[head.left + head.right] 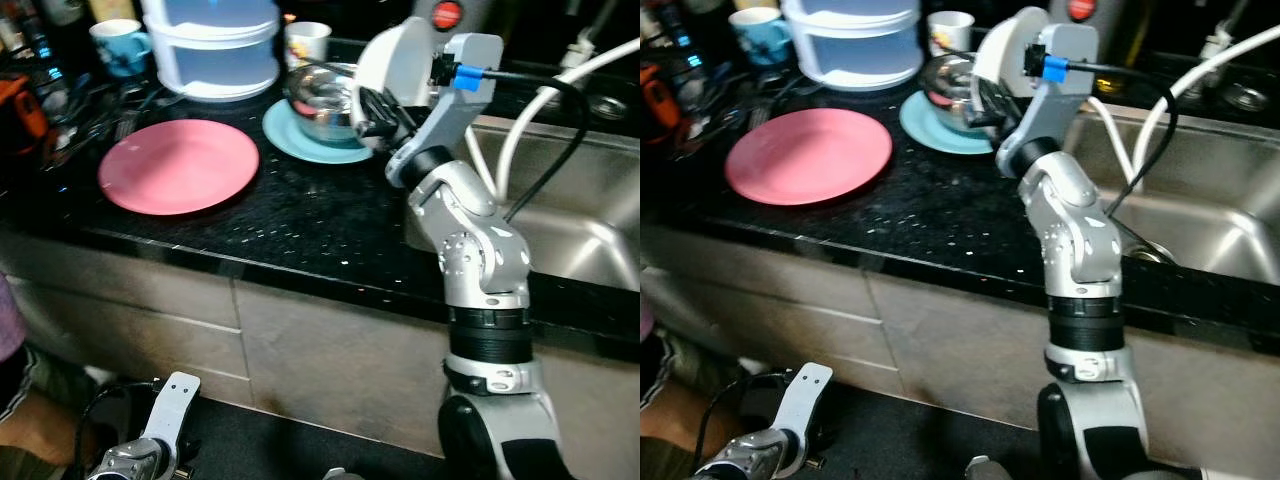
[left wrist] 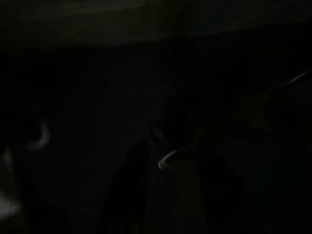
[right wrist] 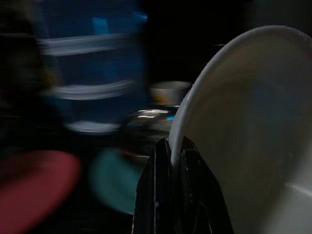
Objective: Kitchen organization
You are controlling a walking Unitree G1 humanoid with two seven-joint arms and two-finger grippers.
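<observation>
My right gripper (image 1: pixel 375 108) is raised over the black counter (image 1: pixel 300 220), shut on the rim of a white bowl (image 1: pixel 392 58) held on edge. In the right wrist view the white bowl (image 3: pixel 243 126) stands pinched between the black fingers (image 3: pixel 161 185). Just beyond it a steel bowl (image 1: pixel 320 100) rests on a light blue plate (image 1: pixel 300 140). A pink plate (image 1: pixel 178 165) lies flat to the left. My left arm (image 1: pixel 150 440) hangs low by the cabinet, and its wrist view is nearly black.
A steel sink (image 1: pixel 570 220) opens at the right, with white hoses (image 1: pixel 540 100) over it. A stacked white container (image 1: pixel 215 45), a blue mug (image 1: pixel 120 45) and a white cup (image 1: pixel 308 40) stand at the back. Cutlery (image 1: pixel 90 120) lies far left. A person's leg (image 1: pixel 20 400) is at lower left.
</observation>
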